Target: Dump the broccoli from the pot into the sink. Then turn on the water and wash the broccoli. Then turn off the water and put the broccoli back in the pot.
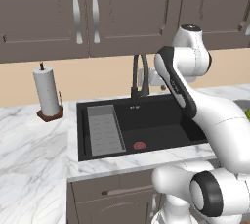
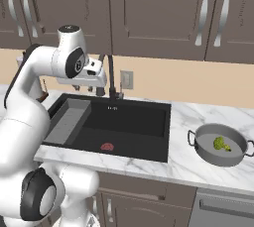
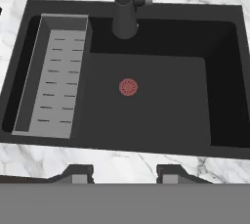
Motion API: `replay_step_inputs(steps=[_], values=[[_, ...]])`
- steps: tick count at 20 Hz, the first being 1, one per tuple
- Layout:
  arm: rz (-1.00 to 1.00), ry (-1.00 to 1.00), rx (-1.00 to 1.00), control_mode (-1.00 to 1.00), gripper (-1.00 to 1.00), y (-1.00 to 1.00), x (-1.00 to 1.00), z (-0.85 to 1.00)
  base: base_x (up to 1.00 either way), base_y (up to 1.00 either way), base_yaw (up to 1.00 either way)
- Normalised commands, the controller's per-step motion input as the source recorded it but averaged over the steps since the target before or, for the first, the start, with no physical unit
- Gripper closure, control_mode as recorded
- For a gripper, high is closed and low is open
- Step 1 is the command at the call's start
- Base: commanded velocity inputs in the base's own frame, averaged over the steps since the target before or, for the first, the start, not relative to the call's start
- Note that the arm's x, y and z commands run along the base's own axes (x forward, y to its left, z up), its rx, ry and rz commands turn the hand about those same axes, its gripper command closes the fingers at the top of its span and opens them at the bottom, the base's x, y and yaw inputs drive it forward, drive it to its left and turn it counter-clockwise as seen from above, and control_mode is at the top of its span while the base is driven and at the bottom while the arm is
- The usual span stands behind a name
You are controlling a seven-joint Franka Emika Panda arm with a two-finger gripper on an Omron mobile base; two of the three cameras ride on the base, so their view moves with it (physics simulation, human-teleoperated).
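Note:
The yellow-green broccoli (image 2: pixel 222 144) lies inside the round grey pot (image 2: pixel 208 155), which stands on the counter right of the sink (image 2: pixel 134 122). My gripper (image 2: pixel 95 91) hangs open over the front of the sink, short of the dark arched faucet (image 2: pixel 111 80), holding nothing. In the hand view its fingertips (image 3: pixel 78 174) stand wide apart above the sink's (image 3: pixel 161 100) front rim. That view looks down on the red drain (image 3: pixel 128 87), the grey ribbed tray insert (image 3: pixel 56 88) and the faucet (image 3: pixel 125 8). The basin is dry, with nothing in it.
A paper towel roll (image 1: pixel 48 93) stands on the marble counter (image 1: pixel 29 140) left of the sink (image 1: pixel 161 120). A wall outlet (image 2: pixel 126 79) sits behind the faucet. Dark cabinets (image 2: pixel 149 8) with long handles hang overhead. My own arm (image 1: pixel 195 105) blocks the sink's right side.

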Motion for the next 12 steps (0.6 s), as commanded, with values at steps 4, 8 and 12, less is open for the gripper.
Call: replay_step_inputs(steps=[4, 8, 12], values=[[-0.01, 0.00, 0.00, -1.00, -1.00, -0.09, -0.08, 0.00, 0.00, 0.00, 0.00], [-0.05, -0.08, 0.00, -1.00, -1.00, -0.36, -0.30, -0.04, 0.00, 0.00, 0.00], [-0.07, -0.10, 0.00, -1.00, -1.00, -0.45, -0.33, -0.02, 0.00, 0.00, 0.00]])
